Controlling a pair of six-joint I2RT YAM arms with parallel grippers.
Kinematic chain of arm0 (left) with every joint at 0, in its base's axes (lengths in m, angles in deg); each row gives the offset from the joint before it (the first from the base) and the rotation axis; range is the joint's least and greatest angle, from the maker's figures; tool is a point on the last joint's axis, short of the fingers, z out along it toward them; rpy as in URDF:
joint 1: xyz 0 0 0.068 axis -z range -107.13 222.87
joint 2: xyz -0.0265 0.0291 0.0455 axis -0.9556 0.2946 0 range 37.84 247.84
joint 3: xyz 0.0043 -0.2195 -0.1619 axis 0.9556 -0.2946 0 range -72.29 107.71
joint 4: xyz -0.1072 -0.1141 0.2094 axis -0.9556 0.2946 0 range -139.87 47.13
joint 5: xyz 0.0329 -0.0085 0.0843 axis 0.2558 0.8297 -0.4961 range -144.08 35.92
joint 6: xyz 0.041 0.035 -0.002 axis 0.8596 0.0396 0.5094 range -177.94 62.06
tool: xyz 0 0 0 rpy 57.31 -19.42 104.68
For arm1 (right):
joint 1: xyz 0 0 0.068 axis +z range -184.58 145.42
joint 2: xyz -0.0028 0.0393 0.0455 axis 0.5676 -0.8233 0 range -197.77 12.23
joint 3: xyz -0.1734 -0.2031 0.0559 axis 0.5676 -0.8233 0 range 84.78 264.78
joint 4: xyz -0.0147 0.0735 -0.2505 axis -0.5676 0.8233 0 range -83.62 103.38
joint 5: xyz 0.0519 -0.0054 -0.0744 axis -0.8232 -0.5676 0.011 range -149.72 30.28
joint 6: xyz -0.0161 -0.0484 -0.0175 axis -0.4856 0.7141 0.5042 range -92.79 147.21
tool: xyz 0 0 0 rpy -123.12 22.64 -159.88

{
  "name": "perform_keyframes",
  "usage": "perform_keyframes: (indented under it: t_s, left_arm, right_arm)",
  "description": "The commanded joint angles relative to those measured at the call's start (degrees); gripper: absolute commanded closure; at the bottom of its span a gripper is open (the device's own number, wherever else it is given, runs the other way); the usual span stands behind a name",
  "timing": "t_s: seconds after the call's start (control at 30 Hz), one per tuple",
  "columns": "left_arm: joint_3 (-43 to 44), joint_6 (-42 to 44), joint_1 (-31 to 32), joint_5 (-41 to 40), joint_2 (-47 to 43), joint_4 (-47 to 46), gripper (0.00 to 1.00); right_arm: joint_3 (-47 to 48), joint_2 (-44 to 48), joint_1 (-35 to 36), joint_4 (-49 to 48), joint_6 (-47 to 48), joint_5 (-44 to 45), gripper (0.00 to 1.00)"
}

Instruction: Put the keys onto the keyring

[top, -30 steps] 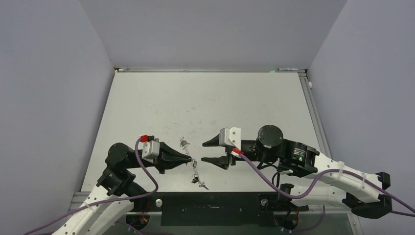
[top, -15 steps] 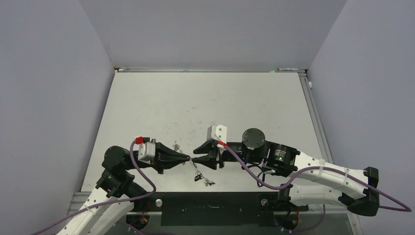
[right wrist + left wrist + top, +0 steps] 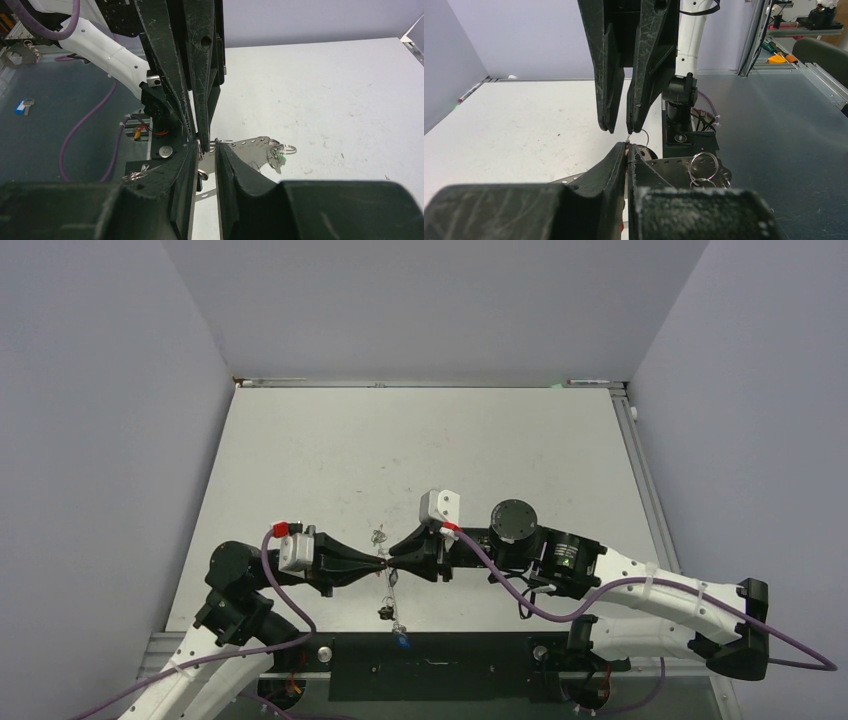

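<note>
- Pale tabletop (image 3: 450, 460) ran between lilac walls (image 3: 420, 310). A dark base plate (image 3: 480, 665) lay along its near edge, where the 2 arms were bolted.
- Over the edge of that plate hung 1 blue-tagged key (image 3: 402, 642), the lowest piece on the keyring.
- Just beyond it, a small clump of dark-headed keys (image 3: 386, 612) hung at the lower end of the keyring (image 3: 390, 585). From above, the keyring showed as a thin grey metal strip seen almost edge-on.
- The middle part of the keyring sat where the 2 grippers met, tip to tip, near the middle of the table's front.
- The left gripper (image 3: 381, 561) pointed toward the right arm. Its fingers (image 3: 604, 170) were pressed together with no gap and pinched the wire of the keyring at their tips.
- The right gripper (image 3: 394, 557) faced it. Its fingers (image 3: 235, 170) stood slightly apart with a narrow slot between them, and the wire passed at that slot. Whether the pads touched the wire could not be told.
- Beside the right fingers, the right wrist view showed split rings with a green tag (image 3: 280, 156).
- Just past the 2 tips, a small bunch of rings and keys (image 3: 377, 536) hung at the upper end of the keyring.
</note>
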Motion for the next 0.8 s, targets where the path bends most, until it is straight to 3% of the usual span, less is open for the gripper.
perform_keyframes:
  t_s: [0.0, 0.33, 0.77]
  left_arm:
    - [0.37, -0.65, -0.36, -0.97, -0.69, -3.8, 1.0]
    - [0.36, -0.56, -0.45, -1.55, -1.4, -3.8, 1.0]
    - [0.27, -0.73, -0.7, -1.69, -1.88, -4.15, 1.0]
  right_arm:
    - [0.27, -0.63, -0.29, -2.25, -0.8, -1.33, 0.77]
    - [-0.71, -0.2, -0.32, -1.73, -1.37, -2.01, 0.75]
    - [-1.68, 0.16, -0.32, -1.73, -1.61, -3.06, 0.81]
